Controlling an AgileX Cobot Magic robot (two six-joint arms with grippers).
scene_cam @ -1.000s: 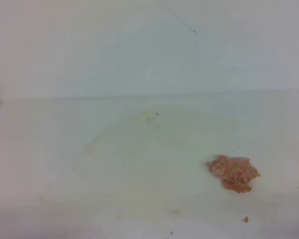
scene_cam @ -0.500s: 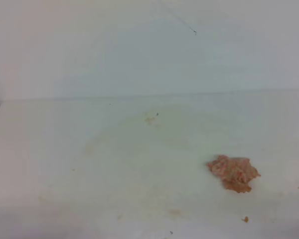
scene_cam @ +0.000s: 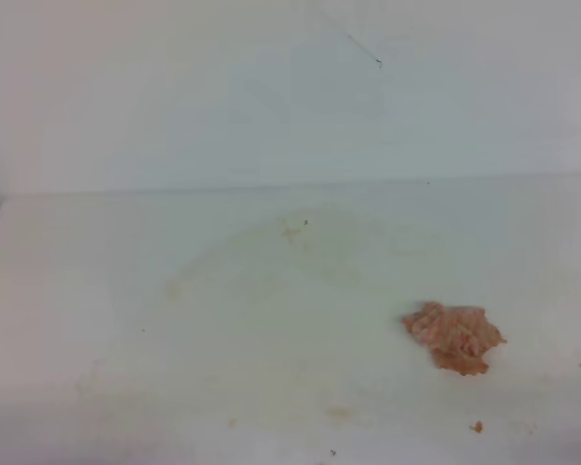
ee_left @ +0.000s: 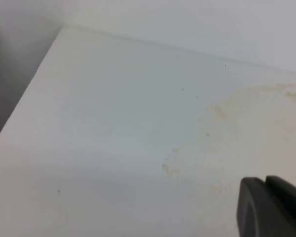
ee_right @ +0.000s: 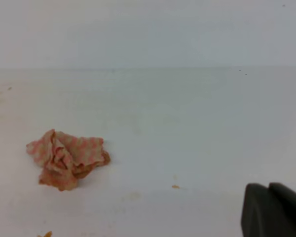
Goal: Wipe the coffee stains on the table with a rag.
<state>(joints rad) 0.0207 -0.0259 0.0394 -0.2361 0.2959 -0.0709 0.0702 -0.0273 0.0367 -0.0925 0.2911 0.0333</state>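
Nearest the exterior high camera, along the front edge of the table (scene_cam: 68,291), a few small brownish specks (scene_cam: 340,413) and an orange crumb (scene_cam: 476,426) lie on the white surface. Just behind them, on the right side, the rag (scene_cam: 454,336) sits crumpled in a loose heap, flat on the table and touched by nothing. Its pinkish cloth looks darkened along the lower folds, which suggests it has taken up some liquid, though that is only a reading of its colour.

Farther back, around the middle of the table, the coffee stains (scene_cam: 290,254) show only as a faint tan haze with a pale curved outline and one slightly stronger spot near the far edge. The left wrist view gives the same picture: a thin yellowish film and scattered small flecks, no wet pool.

Neither arm appears in the exterior view. The right gripper (ee_right: 274,210) shows as a dark tip in the corner of its own camera, jaws pressed together and holding nothing, well apart from the rag. The left gripper (ee_left: 271,207) is likewise a dark tip at the frame corner; its tips seem together, but I cannot tell for sure, and nothing is in it.

In my judgement the bulk of the wiping is done. What remains is the light residue, the front specks and perhaps collecting the rag.
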